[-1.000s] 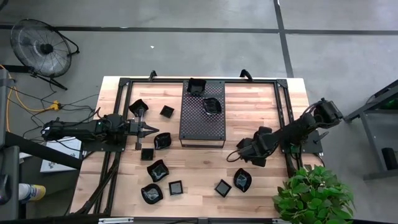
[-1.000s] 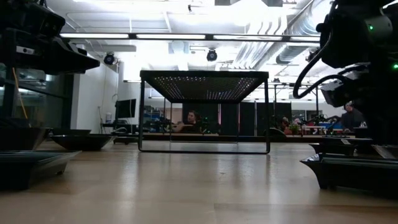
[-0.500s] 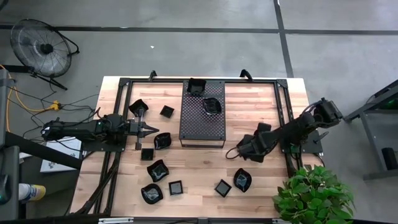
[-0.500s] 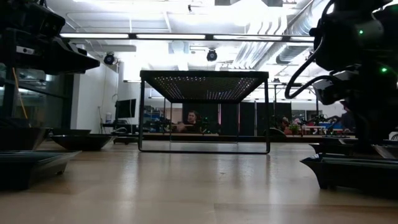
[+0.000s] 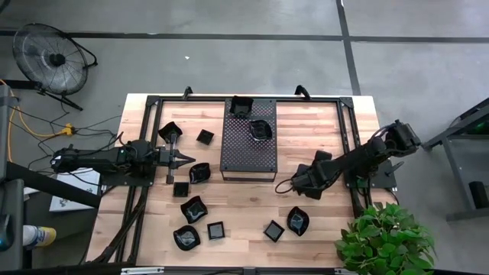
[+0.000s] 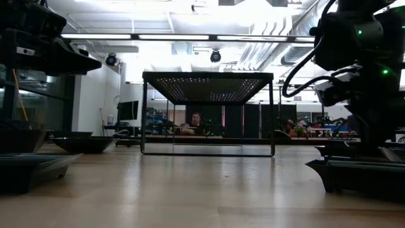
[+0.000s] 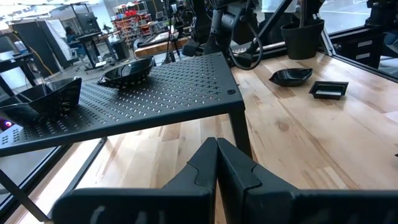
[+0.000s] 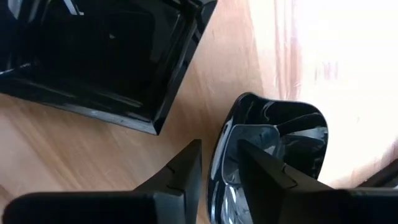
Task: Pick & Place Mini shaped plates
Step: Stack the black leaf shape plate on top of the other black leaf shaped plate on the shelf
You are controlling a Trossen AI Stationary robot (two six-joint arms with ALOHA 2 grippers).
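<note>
Right gripper [image 8: 217,163] straddling a rim
I see its part-open fingers astride the glossy black rounded dish [image 8: 273,155], lower right; left gripper [image 7: 216,163] closed, empty.

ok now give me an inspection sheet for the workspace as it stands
surface: wooden table, bare wood between the items
job's things: mini shaped plates, two on the perforated tray, the rest loose on the table, mostly left and front
clutter: nothing seen
grippers: left gripper with jaws shut, waiting left of the tray; right gripper right of the tray's front corner, a rounded plate close ahead in its wrist view
cables: loose cables on the floor left of the table
surroundings: fan on the floor at back left, potted plant at front right, person far behind in the room
</note>
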